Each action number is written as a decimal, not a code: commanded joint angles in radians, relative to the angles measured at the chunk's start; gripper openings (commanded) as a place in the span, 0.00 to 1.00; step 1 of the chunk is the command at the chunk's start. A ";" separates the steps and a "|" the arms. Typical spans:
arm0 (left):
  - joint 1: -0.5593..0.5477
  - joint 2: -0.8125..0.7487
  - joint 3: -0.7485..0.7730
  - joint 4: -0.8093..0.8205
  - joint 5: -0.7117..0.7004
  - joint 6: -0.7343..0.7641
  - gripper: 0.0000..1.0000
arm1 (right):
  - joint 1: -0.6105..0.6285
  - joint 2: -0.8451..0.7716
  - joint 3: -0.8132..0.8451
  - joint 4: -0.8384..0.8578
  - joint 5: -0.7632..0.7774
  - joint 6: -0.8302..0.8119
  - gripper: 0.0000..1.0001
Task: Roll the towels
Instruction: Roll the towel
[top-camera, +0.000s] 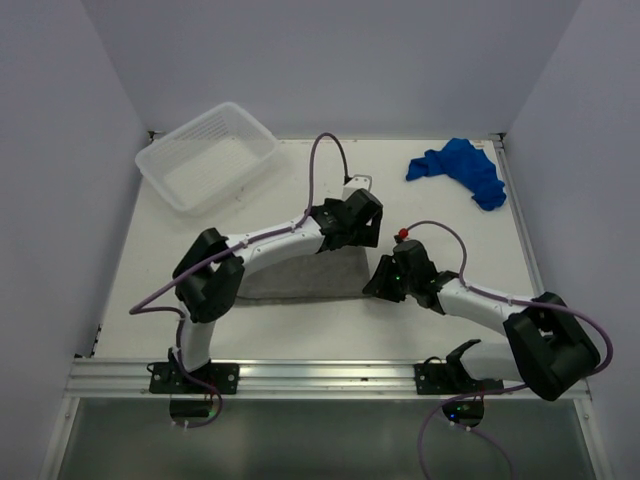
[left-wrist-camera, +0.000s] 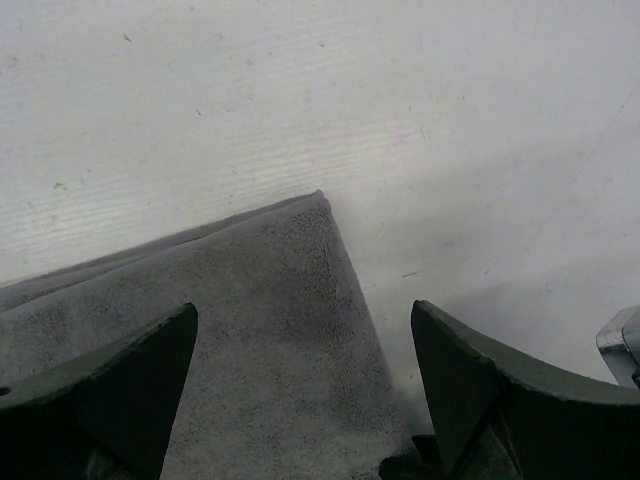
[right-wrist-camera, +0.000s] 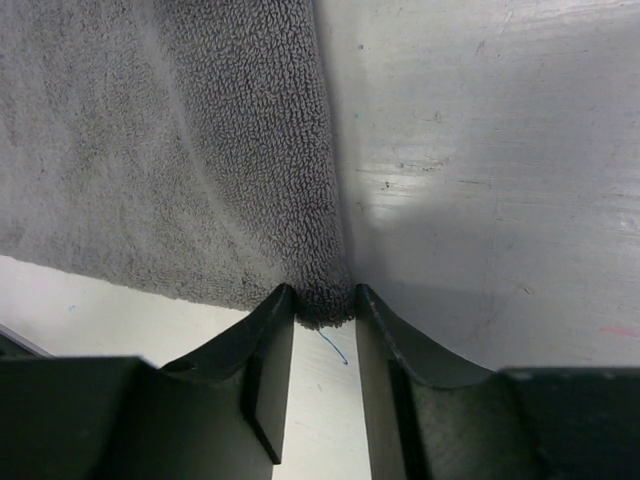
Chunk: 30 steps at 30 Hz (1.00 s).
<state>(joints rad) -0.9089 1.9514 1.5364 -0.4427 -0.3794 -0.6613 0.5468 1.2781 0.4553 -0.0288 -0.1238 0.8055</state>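
Observation:
The grey towel (top-camera: 300, 278) lies flat on the white table under my left arm. Its right edge is turned up into a thick fold (right-wrist-camera: 290, 150). My right gripper (top-camera: 380, 282) is at the towel's near right corner. In the right wrist view its jaws (right-wrist-camera: 322, 292) are closing on the end of that fold. My left gripper (top-camera: 352, 235) hovers over the far right corner, its jaws (left-wrist-camera: 302, 308) wide open with only grey towel (left-wrist-camera: 250, 320) and bare table below them. The blue towel (top-camera: 460, 170) lies crumpled at the back right, away from both grippers.
A translucent white ribbed basket (top-camera: 150, 160) stands at the back left. White walls close in the table on three sides. A metal rail (top-camera: 320, 375) runs along the near edge by the arm bases.

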 joint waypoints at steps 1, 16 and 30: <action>-0.016 0.047 0.089 -0.056 -0.030 0.000 0.91 | -0.008 0.023 -0.021 0.073 -0.004 0.023 0.32; -0.016 0.194 0.263 -0.129 -0.032 0.031 0.92 | -0.008 0.056 -0.040 0.121 -0.017 0.011 0.17; -0.015 0.356 0.502 -0.317 -0.128 0.016 0.88 | -0.008 0.069 -0.056 0.127 -0.004 0.004 0.14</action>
<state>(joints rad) -0.9215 2.3123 1.9900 -0.6975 -0.4355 -0.6353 0.5362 1.3407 0.4210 0.1307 -0.1596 0.8406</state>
